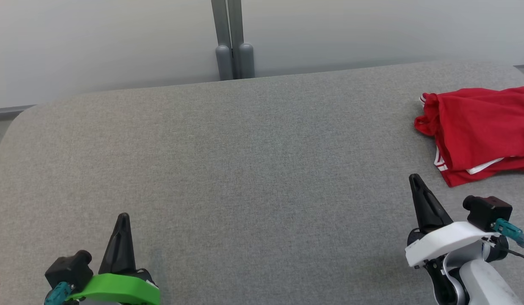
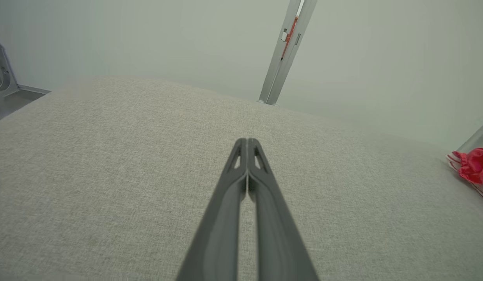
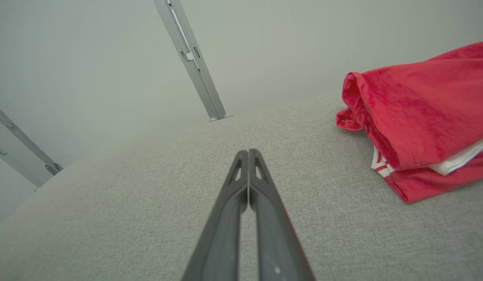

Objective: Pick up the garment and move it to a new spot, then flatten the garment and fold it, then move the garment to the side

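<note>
Lying folded near the right edge of the grey fabric surface (image 1: pixel 245 161), the red garment (image 1: pixel 478 127) runs off the head view's margin, so its far side is cut off. The right wrist view brings it close, stacked in layers with white trim (image 3: pixel 460 158) and red-striped edging between them. The left wrist view catches just a small crumpled red corner, well apart across bare cloth. The left gripper (image 1: pixel 123 217) sits by the near edge towards the left and the right gripper (image 1: pixel 414 178) just beside the garment's near corner. Each has its fingers pressed together, holding nothing. A metal post (image 1: pixel 233 42) rises behind the far edge. What kind of garment it is cannot be told.
</note>
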{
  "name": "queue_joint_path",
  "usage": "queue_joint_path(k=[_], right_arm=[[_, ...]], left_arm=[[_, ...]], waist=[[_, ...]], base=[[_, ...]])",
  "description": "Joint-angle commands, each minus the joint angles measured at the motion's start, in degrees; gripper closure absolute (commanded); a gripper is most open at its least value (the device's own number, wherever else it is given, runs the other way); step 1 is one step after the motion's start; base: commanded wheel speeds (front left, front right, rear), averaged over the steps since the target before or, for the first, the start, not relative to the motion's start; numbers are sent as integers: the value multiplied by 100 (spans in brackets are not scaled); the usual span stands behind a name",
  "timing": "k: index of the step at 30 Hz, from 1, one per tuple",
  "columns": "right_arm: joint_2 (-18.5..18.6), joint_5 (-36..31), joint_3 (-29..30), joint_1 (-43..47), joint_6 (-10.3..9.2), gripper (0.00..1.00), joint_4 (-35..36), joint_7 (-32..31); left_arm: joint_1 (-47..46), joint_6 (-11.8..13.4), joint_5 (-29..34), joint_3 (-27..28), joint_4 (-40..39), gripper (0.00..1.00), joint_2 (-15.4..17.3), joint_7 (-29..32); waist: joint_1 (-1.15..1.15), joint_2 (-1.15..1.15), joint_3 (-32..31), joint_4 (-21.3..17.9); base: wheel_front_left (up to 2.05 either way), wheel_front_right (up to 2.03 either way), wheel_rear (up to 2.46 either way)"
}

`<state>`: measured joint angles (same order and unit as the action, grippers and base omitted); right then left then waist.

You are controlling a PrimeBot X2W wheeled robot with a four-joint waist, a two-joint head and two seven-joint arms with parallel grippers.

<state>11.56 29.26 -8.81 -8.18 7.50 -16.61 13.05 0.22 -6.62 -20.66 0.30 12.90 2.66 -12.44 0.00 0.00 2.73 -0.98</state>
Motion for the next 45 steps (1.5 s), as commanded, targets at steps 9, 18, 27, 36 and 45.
queue_joint_path(k=[9, 18, 27, 36, 45], right_arm=[[-79, 942, 242, -42, 0, 100, 125, -276], [-172, 1630, 400, -15, 0, 100, 147, -483], [-259, 2266, 548, 14, 0, 100, 167, -676], [-339, 2841, 683, 42, 0, 100, 184, -854], [-415, 3357, 806, 65, 0, 100, 199, -1016]], left_arm=[[-203, -22, -1050, 114, -71, 100, 18, 259], [-266, -32, -1831, 178, -52, 100, 20, 465], [-327, -40, -2550, 240, -32, 100, 21, 656], [-380, -50, -3204, 295, -14, 100, 23, 838], [-425, -57, -3780, 346, 5, 100, 25, 991]], waist=[[0, 0, -21, 8], [0, 0, -40, 15], [0, 0, -60, 23], [0, 0, -79, 30], [0, 0, -98, 38]], base=[[0, 0, 0], [0, 0, 0], [0, 0, 0], [0, 0, 0], [0, 0, 0]])
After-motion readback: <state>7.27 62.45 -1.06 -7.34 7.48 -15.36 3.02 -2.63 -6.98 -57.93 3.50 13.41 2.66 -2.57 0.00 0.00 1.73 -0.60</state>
